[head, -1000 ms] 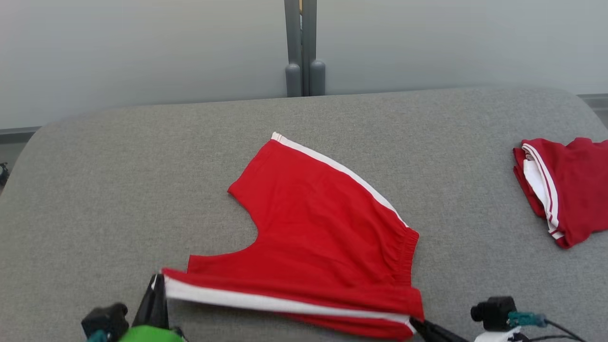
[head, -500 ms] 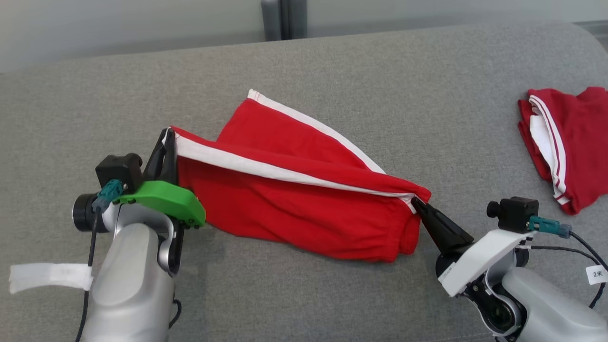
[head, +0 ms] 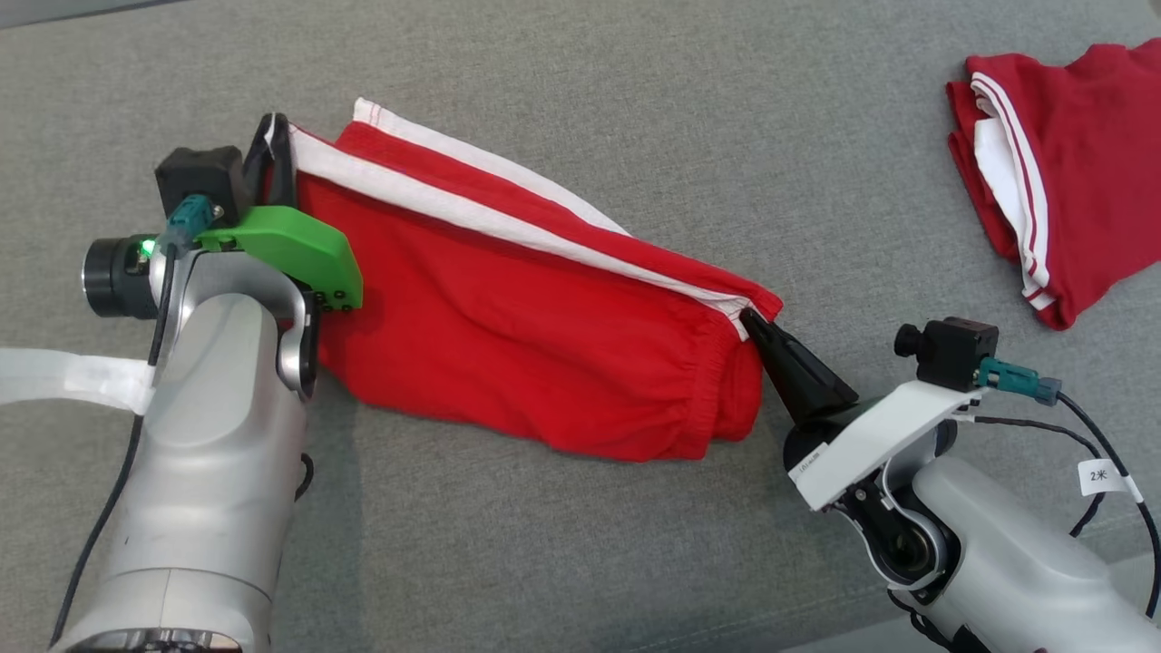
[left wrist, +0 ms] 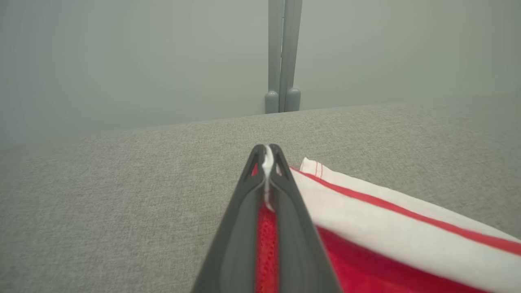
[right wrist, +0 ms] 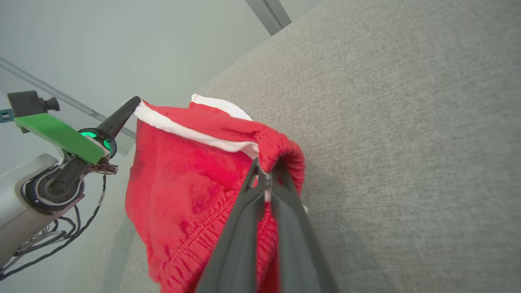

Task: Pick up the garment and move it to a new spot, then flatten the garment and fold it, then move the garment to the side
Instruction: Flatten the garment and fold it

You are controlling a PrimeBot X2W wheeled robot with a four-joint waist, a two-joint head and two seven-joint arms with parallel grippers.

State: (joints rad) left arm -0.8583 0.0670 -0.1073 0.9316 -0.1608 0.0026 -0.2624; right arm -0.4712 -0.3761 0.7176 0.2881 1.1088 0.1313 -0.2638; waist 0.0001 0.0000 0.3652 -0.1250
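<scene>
Since a second ago, both pincers have carried the shorts' near striped edge up and over the far leg. The left pincer (head: 272, 127) is clamped tight on the white-striped hem corner. The right pincer (head: 751, 317) is pinched shut on the waistband end of the same edge. Between them the red shorts (head: 508, 326) sag, doubled, mid-way across the grey counter (head: 635, 91). A second red garment (head: 1061, 163) lies far right. The two white stripes look not quite matched, so releasing now would likely leave a skewed fold. Pulling farther could drag the lower layer along.

Soft even daylight, faint shadows (wrist fingers blurred).
</scene>
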